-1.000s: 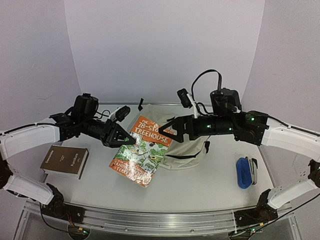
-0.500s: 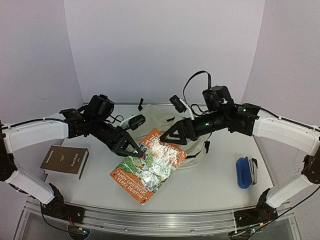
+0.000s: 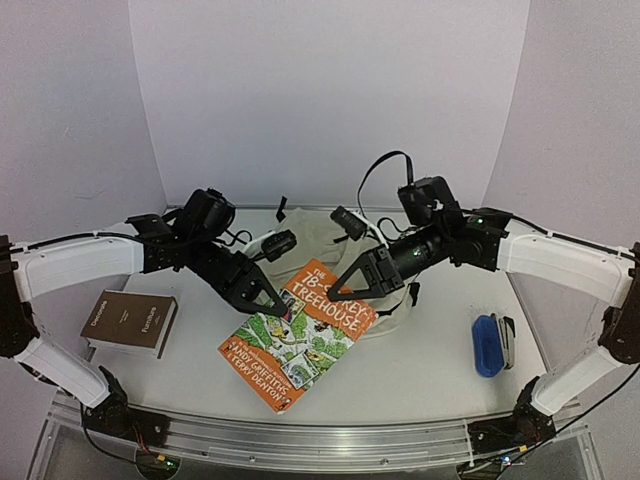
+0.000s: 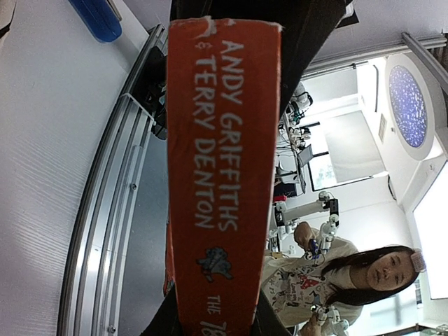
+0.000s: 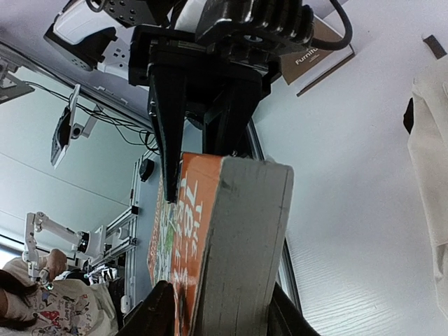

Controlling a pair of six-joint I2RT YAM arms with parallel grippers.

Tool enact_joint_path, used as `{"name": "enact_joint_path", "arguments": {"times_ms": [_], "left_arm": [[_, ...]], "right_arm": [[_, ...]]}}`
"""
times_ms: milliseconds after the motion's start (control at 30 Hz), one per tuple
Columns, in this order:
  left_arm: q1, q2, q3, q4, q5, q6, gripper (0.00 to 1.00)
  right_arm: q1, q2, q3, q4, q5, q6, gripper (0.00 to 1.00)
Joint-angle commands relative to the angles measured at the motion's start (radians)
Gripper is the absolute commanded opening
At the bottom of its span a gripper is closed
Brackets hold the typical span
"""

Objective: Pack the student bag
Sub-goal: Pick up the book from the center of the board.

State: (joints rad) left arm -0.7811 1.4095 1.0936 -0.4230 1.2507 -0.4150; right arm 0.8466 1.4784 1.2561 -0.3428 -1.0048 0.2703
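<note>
Your right gripper (image 3: 340, 290) was spread wide above the 78-Storey Treehouse paperback (image 3: 300, 340) a second ago; now it has come down and its fingers (image 5: 155, 311) are closing on either side of the page block at the book's far edge. Your left gripper (image 3: 280, 305) has not changed its grasp: it is still clenched on the paperback at the spine side, with the orange spine (image 4: 218, 175) running straight out from that wrist camera. Only the left arm therefore holds the book so far. Since the earlier frame the left arm has swung in toward the middle of the bench (image 3: 420, 375). The book still has its cover up, its near corner now pointing down at the near edge. I cannot tell whether that corner touches the surface. The student bag (image 3: 312, 245) lies flat at the middle of the bench toward the far edge, behind and partly under the book and both grippers. Its mouth is hidden, so what is in it cannot be told. A brown book (image 3: 130, 322) lies flat near the left edge, well apart from the bag, as before. A blue case (image 3: 487, 345) sits by the right edge with a grey item just beside it, and neither has moved.
</note>
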Motion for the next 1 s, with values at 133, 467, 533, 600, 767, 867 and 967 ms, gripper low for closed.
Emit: {"name": "enact_joint_path", "arguments": {"times_ms": [133, 467, 533, 600, 767, 867, 967], "left_arm": [[0.002, 0.029, 0.088, 0.011, 0.044, 0.028, 0.0], [0.002, 0.029, 0.092, 0.007, 0.0, 0.044, 0.0], [0.002, 0.031, 0.093, 0.007, -0.032, 0.044, 0.07], [0.002, 0.031, 0.096, 0.002, -0.087, 0.047, 0.24], [0.005, 0.014, 0.098, -0.029, -0.323, 0.065, 0.7], [0.005, 0.009, 0.077, 0.006, -0.484, 0.046, 0.83], [0.004, 0.045, 0.082, 0.022, -0.57, 0.041, 0.85]], "right_arm": [[0.023, 0.029, -0.002, 0.033, -0.095, -0.009, 0.35], [0.03, 0.023, 0.021, 0.036, 0.05, 0.029, 0.0], [0.03, 0.011, 0.028, 0.037, 0.146, 0.051, 0.0], [0.024, -0.005, 0.037, 0.038, 0.252, 0.086, 0.0], [-0.053, -0.074, 0.034, 0.036, 0.471, 0.187, 0.0], [-0.091, -0.143, 0.029, 0.031, 0.639, 0.216, 0.0], [-0.123, -0.204, 0.031, 0.014, 0.811, 0.221, 0.0]]}}
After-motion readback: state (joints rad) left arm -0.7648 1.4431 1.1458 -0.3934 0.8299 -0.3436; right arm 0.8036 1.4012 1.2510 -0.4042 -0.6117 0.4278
